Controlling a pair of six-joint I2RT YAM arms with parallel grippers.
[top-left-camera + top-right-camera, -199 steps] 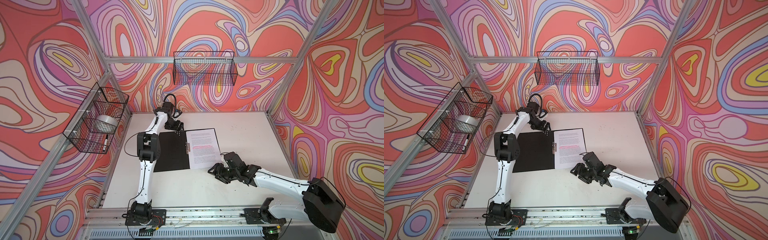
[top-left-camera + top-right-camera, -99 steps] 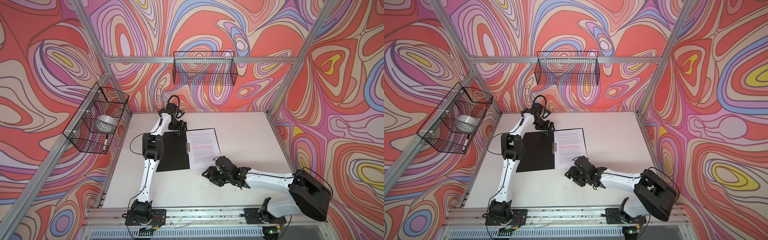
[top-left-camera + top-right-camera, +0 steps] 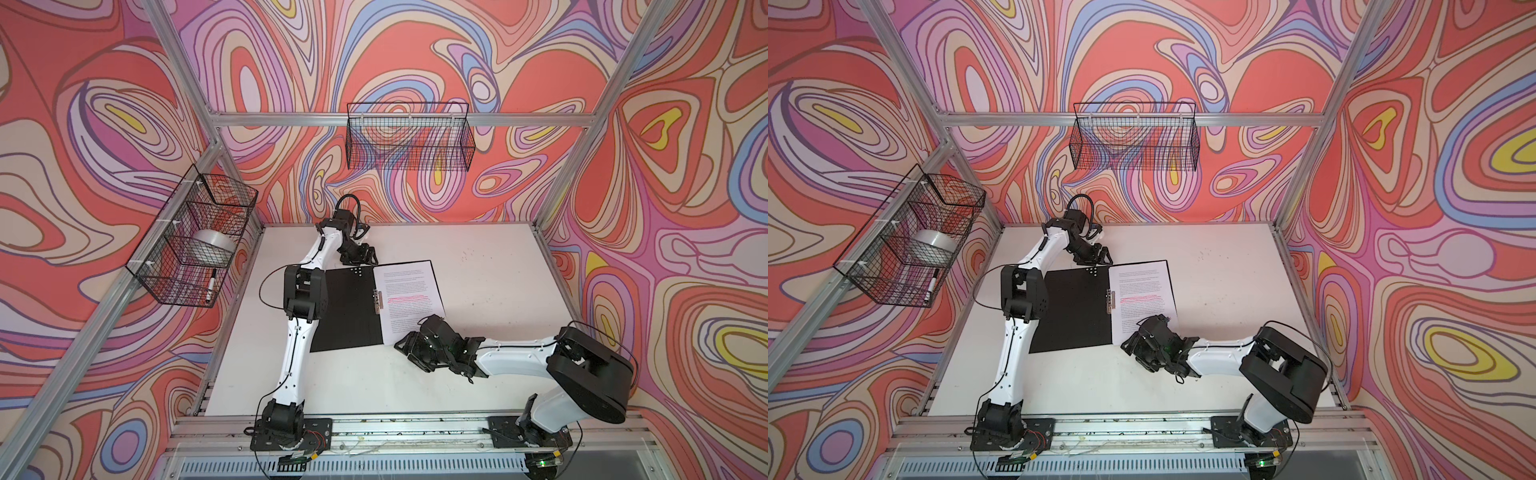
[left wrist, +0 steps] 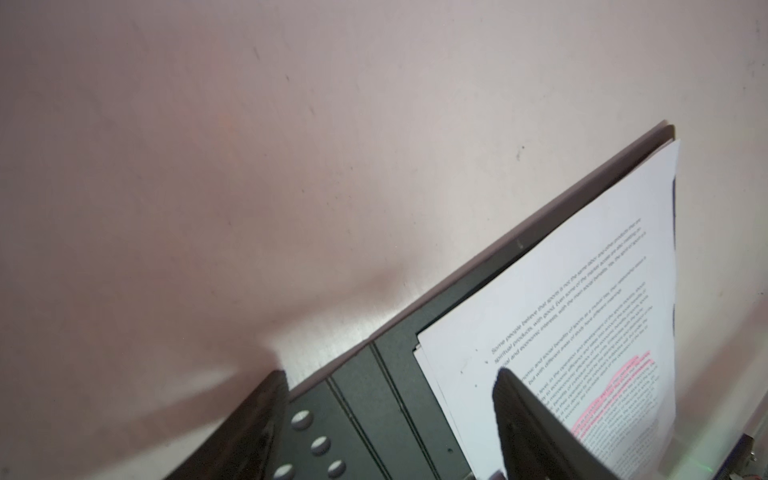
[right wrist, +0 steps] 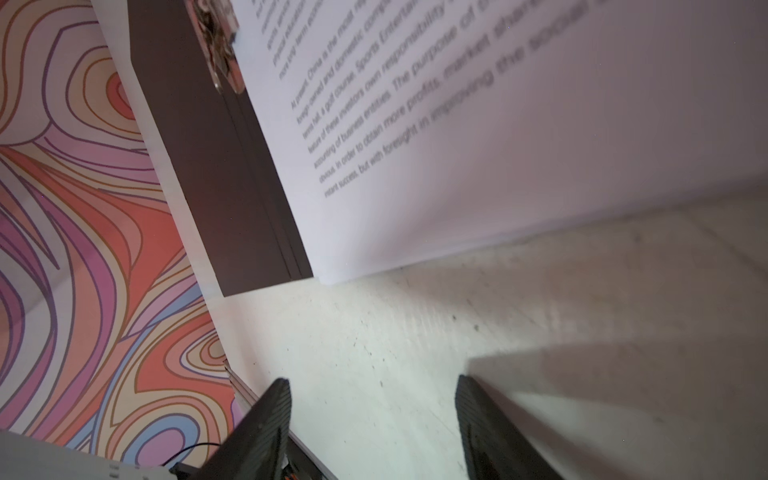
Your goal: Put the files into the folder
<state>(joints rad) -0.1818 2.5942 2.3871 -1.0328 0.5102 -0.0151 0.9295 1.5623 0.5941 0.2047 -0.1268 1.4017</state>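
The folder [image 3: 349, 307] [image 3: 1075, 311] lies open on the table, black inside up, with a metal clip [image 3: 377, 299] at its spine. The files [image 3: 409, 295] [image 3: 1144, 295], white sheets with pink highlighted lines, rest on its right half. My left gripper [image 3: 368, 259] [image 4: 390, 374] is open at the folder's far edge. One finger is over the left flap [image 4: 374, 395], the other over the files [image 4: 582, 291]. My right gripper [image 3: 405, 347] [image 5: 372, 380] is open over bare table just off the files' near corner [image 5: 457, 145], holding nothing.
A wire basket [image 3: 195, 245] on the left wall holds a white bowl and a marker. Another wire basket [image 3: 409, 137] hangs on the back wall. White table [image 3: 498, 291] stretches to the right of the folder, and a metal rail [image 3: 395, 428] runs along the front.
My left gripper moved right along the folder's far edge onto the spine area, its jaws narrowing a little. My right gripper slid left toward the files' near corner.
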